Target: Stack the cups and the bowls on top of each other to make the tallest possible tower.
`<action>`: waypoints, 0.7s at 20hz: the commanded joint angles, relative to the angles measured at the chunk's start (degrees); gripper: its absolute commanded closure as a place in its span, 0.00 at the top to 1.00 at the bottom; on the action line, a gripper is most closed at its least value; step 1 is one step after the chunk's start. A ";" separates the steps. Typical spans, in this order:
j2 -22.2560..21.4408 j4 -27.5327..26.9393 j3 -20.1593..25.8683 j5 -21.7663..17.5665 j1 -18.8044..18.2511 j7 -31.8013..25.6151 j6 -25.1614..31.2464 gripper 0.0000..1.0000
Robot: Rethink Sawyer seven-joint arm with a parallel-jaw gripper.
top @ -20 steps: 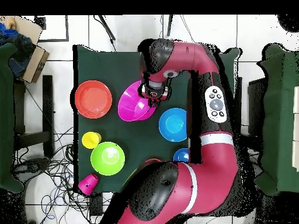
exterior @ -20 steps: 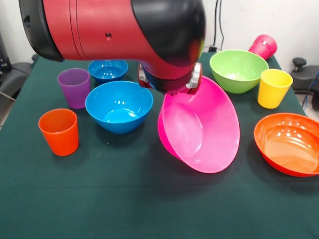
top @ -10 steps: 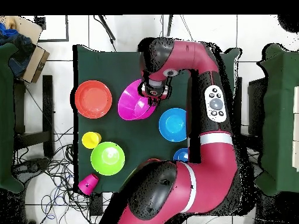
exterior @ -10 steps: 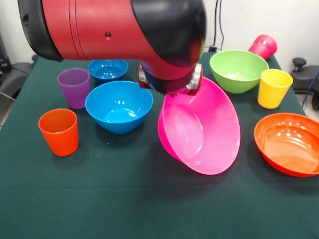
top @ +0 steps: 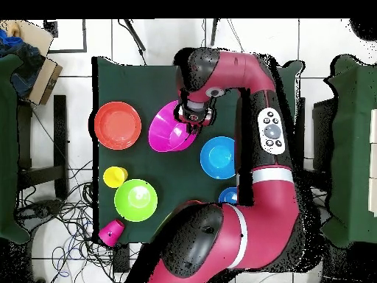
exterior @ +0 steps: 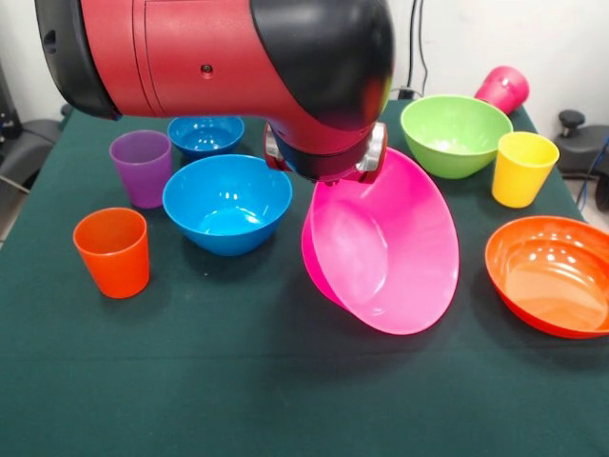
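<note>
A very large pink bowl (exterior: 385, 248) (top: 168, 131) stands tilted at mid-table, its far rim raised. My gripper (exterior: 328, 178) (top: 193, 118) is at that raised rim, shut on it, and the arm hides the fingers. Left of it in the front view sit a medium blue bowl (exterior: 226, 202), a small blue bowl (exterior: 206, 133), a purple cup (exterior: 142, 167) and an orange cup (exterior: 112, 250). To the right are a lime green bowl (exterior: 455, 133), a yellow cup (exterior: 521, 168) and a large orange bowl (exterior: 552, 274). A magenta cup (exterior: 503, 89) lies on its side at the far right corner.
The green table (exterior: 285, 381) has open cloth along its front edge in the front view. In the overhead view another green table with a cardboard box (top: 40, 74) stands off the table's left side, and cables lie on the floor.
</note>
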 commanded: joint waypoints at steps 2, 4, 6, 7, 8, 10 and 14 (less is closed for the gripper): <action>-2.60 3.37 3.02 -1.62 0.90 -16.56 1.79 0.00; -2.31 2.95 3.12 -1.74 0.92 -16.88 2.11 0.00; -2.23 3.10 3.11 -1.78 0.83 -17.06 1.94 0.00; -2.16 3.17 3.08 -1.87 0.82 -17.16 1.81 0.00; -2.33 3.46 3.02 -1.83 0.81 -17.05 1.63 0.00; -2.28 3.54 2.99 -1.89 0.82 -17.06 1.45 0.00; -2.05 3.41 3.04 -2.02 0.89 -17.23 1.27 0.00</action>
